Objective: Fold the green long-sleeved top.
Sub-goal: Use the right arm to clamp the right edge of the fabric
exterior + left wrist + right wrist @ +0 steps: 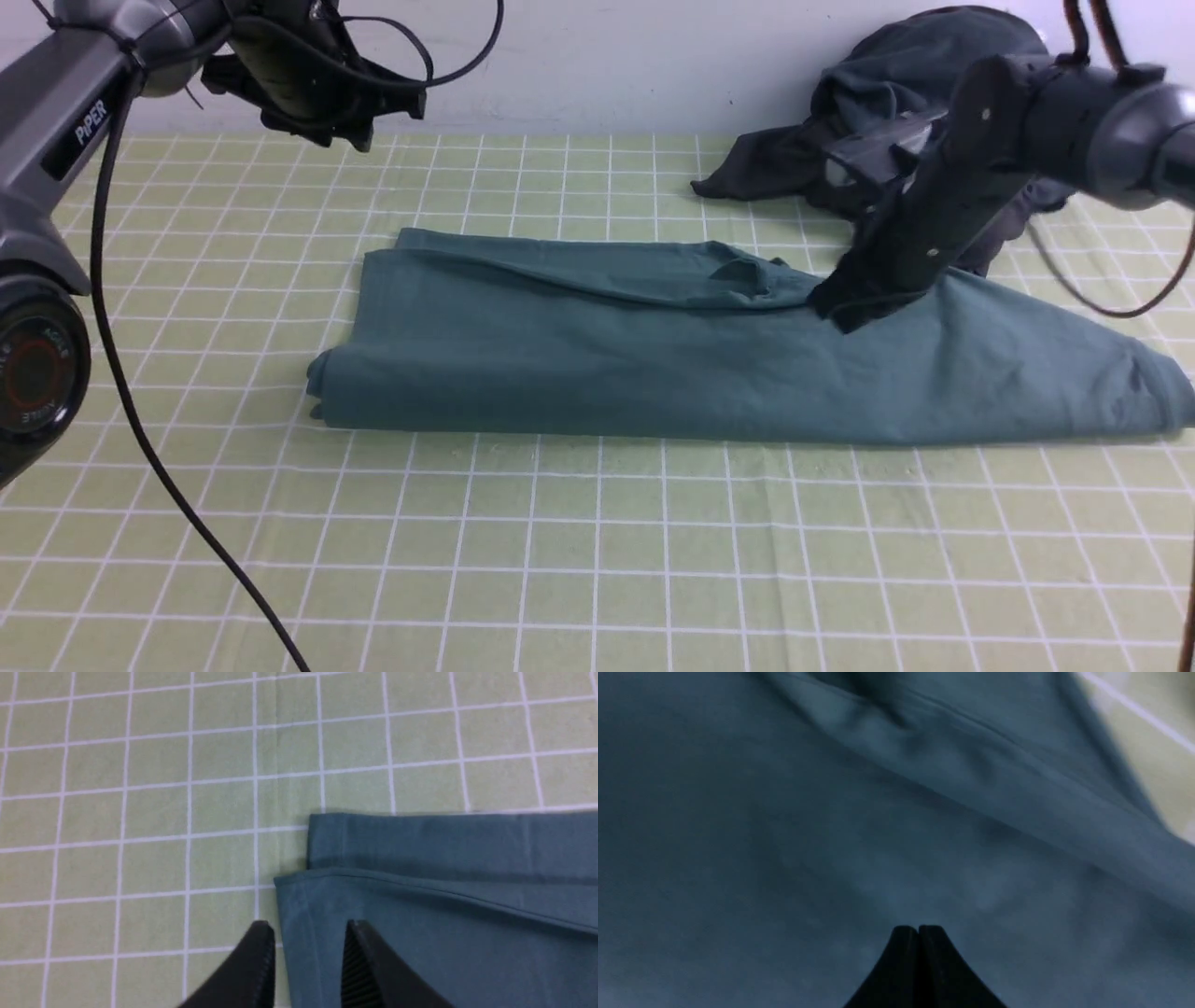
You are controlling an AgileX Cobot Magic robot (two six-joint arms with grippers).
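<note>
Front view: green long-sleeved top lay folded lengthwise across desk centre, charcoal clothes heap behind it, far right. R claw had jaws shut, tips down on the top. L claw hung above top's corner, jaws apart, empty.

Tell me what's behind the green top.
A dark grey clothes heap lies behind the green top. The right arm covers part of it, so whether the two touch cannot be seen.
</note>
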